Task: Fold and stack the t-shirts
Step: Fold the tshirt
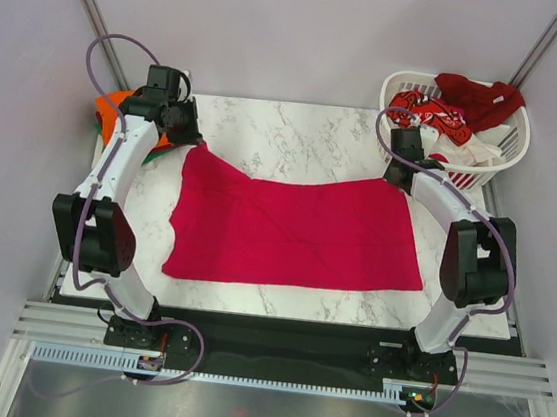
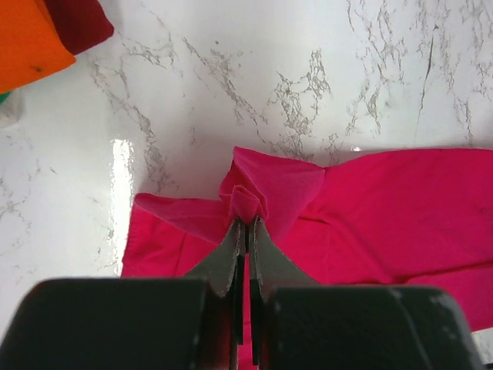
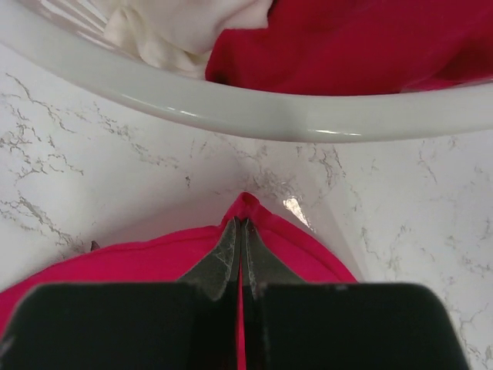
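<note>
The magenta-red t-shirt (image 1: 296,231) lies spread across the white marble surface (image 1: 297,130), stretched between the two pincers, each of which holds one of its far corners. The left pincer (image 2: 246,223) is closed on the far left corner, with a small bunched fold of cloth pinched at its tips. The rest of the shirt runs off to this pincer's right and back toward the arm bases. The right pincer (image 3: 241,223) is clamped tight on the far right corner, and a pointed tip of cloth pokes out just past its fingertips, the body of the shirt falling away behind it and to its left. Beyond the left pincer and off to its left, at the surface's far left corner, sits an orange t-shirt (image 2: 23,46) with a darker red cloth (image 2: 77,23) touching its right side. Just ahead of the right pincer, apart from the held corner, stands the white slatted basket (image 3: 254,116). In it are a white garment (image 3: 185,31) and a red-patterned t-shirt (image 1: 435,116), and a dark red t-shirt (image 1: 483,96) is draped over its far rim.
</note>
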You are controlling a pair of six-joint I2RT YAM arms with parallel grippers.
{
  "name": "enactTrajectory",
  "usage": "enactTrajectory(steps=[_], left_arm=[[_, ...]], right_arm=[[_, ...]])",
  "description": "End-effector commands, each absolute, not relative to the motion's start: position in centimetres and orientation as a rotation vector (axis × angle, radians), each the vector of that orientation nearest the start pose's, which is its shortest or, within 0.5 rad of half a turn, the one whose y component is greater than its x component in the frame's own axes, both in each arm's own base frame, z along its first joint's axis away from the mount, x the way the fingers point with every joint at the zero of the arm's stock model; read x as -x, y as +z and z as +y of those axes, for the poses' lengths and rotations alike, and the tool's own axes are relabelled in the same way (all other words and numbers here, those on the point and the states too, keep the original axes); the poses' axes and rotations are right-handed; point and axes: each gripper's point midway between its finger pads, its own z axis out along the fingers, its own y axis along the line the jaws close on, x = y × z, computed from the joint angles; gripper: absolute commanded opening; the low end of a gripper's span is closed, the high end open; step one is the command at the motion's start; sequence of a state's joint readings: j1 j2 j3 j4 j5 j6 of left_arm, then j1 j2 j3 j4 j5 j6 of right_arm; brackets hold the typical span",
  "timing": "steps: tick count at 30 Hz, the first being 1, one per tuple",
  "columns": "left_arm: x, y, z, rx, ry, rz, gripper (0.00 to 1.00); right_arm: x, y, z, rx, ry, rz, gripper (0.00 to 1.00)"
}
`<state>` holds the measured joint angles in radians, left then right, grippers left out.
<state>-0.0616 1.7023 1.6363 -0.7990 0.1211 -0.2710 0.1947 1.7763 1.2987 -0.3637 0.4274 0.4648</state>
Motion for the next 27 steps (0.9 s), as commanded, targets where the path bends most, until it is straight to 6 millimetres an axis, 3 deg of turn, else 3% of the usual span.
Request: enactTrajectory(steps=[1,8,11,12,13,15,17,18,20,21,27], left_arm=[[-42.7,25.6,-5.2,0.182,-0.258,2.308,0.02],[-40.6,26.4,-5.1,0.189,-0.260,2.304,0.02],[-39.0,26.4,-5.2,0.189,-0.271,2.313,0.02],[-38.3,25.6,-5.2,0.191,-0.276,2.336,0.02],[-37.6,26.2,-5.3,0.190,-0.285,2.320,0.02],[-36.3,24.7,-5.3,0.196,-0.285,2.358,0.02],[-34.9,24.6,-5.2,0.193,-0.287,2.352,0.02],[-34.0,23.3,-5.2,0.198,-0.283,2.384,0.02],[-32.4,23.2,-5.5,0.195,-0.313,2.383,0.02],[-31.5,22.0,-5.6,0.198,-0.317,2.417,0.02],[-27.5,20.7,-5.8,0.202,-0.349,2.439,0.02]], right_arm=[[-44.8,13.5,1.8,-0.563,-0.198,2.203,0.00],[-44.0,14.2,1.6,-0.568,-0.151,2.199,0.00],[-43.3,15.0,1.6,-0.567,-0.137,2.187,0.00],[-42.8,14.6,1.4,-0.571,-0.141,2.196,0.00],[-42.4,15.2,1.5,-0.569,-0.131,2.187,0.00],[-41.3,14.5,1.7,-0.564,-0.113,2.209,0.00],[-40.5,14.6,1.9,-0.570,-0.086,2.208,0.00],[-39.7,13.7,2.0,-0.567,-0.077,2.233,0.00],[-38.5,13.1,2.2,-0.567,-0.063,2.248,0.00],[-38.2,12.9,2.2,-0.569,-0.056,2.253,0.00],[-35.5,11.4,1.9,-0.593,-0.062,2.285,0.00]])
